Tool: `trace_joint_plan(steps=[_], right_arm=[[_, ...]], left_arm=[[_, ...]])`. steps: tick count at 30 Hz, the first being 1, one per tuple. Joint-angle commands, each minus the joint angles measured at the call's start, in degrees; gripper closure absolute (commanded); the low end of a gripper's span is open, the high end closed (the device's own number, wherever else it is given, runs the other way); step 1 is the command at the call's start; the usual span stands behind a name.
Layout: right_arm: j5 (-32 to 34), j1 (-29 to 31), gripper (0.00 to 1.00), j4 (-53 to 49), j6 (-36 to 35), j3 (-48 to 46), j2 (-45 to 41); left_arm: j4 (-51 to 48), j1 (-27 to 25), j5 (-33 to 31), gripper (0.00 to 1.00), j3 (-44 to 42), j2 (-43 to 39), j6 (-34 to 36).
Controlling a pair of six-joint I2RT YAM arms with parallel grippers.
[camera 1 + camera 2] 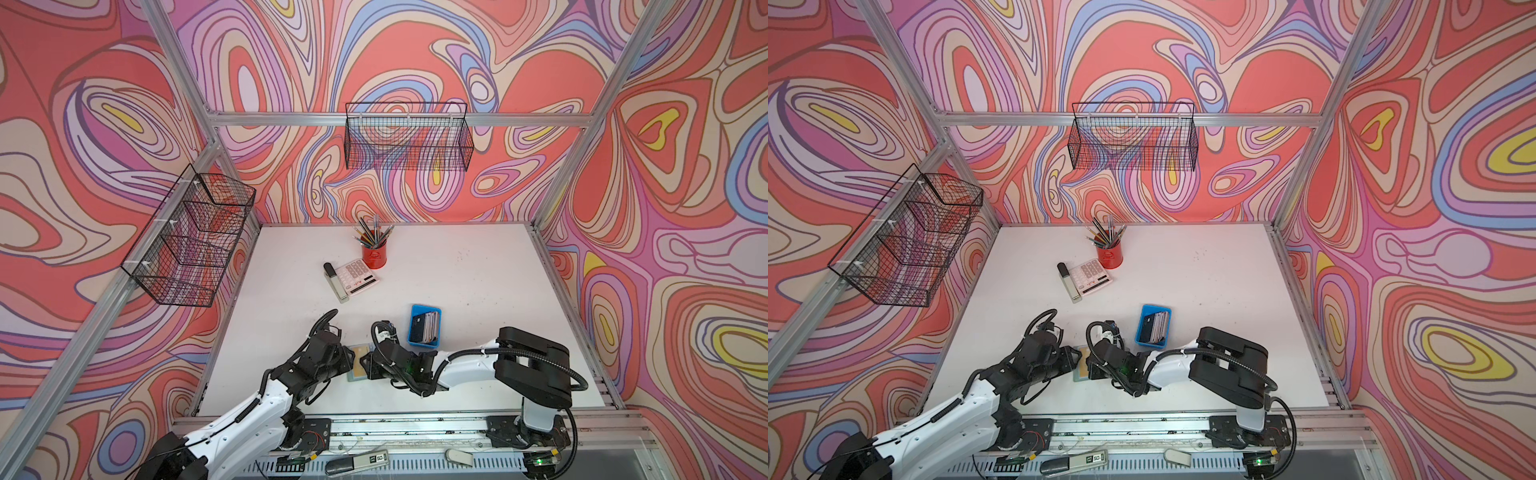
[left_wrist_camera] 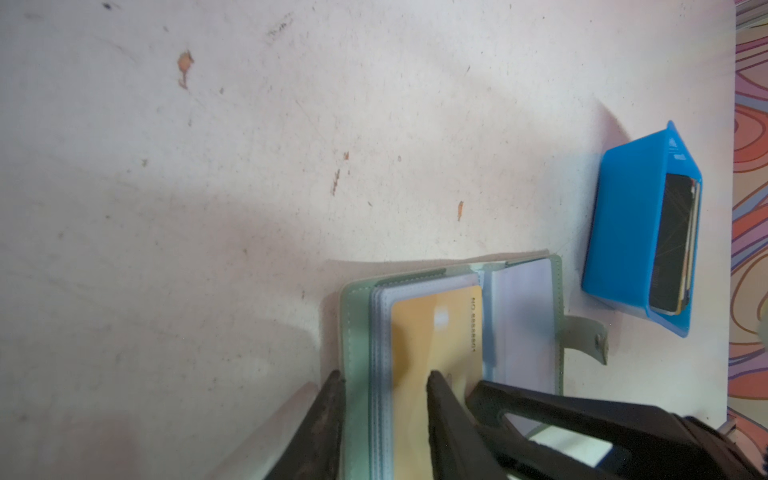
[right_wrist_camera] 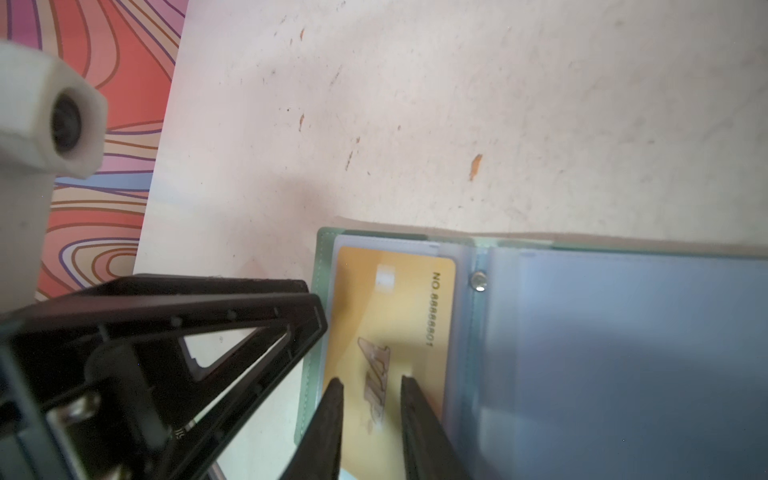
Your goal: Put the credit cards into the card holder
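Both end effectors — left [image 2: 382, 378], right [image 3: 370, 380] — part-open, grip unclear; gold card's [image 3: 395, 316] long axis parallels card holder's [image 2: 355, 316] spine.

Two arms: white shells, black joints and wrist housings. Black corrugated cable [image 1: 536, 355] looped along right arm [image 1: 465, 368]; left arm [image 1: 249, 409] likewise. Black triangular fingers [image 3: 232, 332], open-framed. White wrist camera housing [image 3: 50, 124].

card holder [image 2: 453, 332]: sage-green, lying open flat on the white table, snap tab sticking out | gold card [image 3: 390, 332]: sitting in a clear sleeve | remaining credit cards [image 1: 426, 328]: standing stacked on edge in the nearby blue tray [image 1: 417, 311]
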Motion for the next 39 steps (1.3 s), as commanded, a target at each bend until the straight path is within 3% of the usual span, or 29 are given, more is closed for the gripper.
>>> trace_joint_plan(steps=[1,10,15,20,27,31,39], right_arm=[[1.02,0.27,0.75,-0.17,-0.76,0.28,-0.66],[16.12,0.07,0.65,-18.58,-2.58,-1.74,-16.21],[19.21,-0.02,0.65,-23.77,-0.37,-4.62,-19.92],[22.86,-0.04,0.63,-28.78,1.54,-7.44,-24.53],[22.16,-0.03,0.68,-34.28,-0.92,-1.81,-19.48],[19.92,-0.08,0.64,-32.94,-3.54,0.93,-16.51],[20.11,0.40,0.62,-40.47,-4.40,10.60,-5.94]], left_arm=[[-1.60,-0.01,-0.90,0.59,0.12,-0.34,0.03],[-7.93,0.08,-4.55,0.40,1.00,-3.46,-0.31],[-11.80,0.34,-7.19,0.30,0.25,-5.68,-2.12],[-10.26,0.43,-4.70,0.29,-0.83,-6.51,-1.93],[-8.44,0.43,-2.93,0.32,-1.04,-6.14,-1.24],[-7.85,0.43,-2.25,0.32,-1.26,-6.07,-1.34],[-7.99,0.43,-1.93,0.33,-0.88,-5.98,-1.07]])
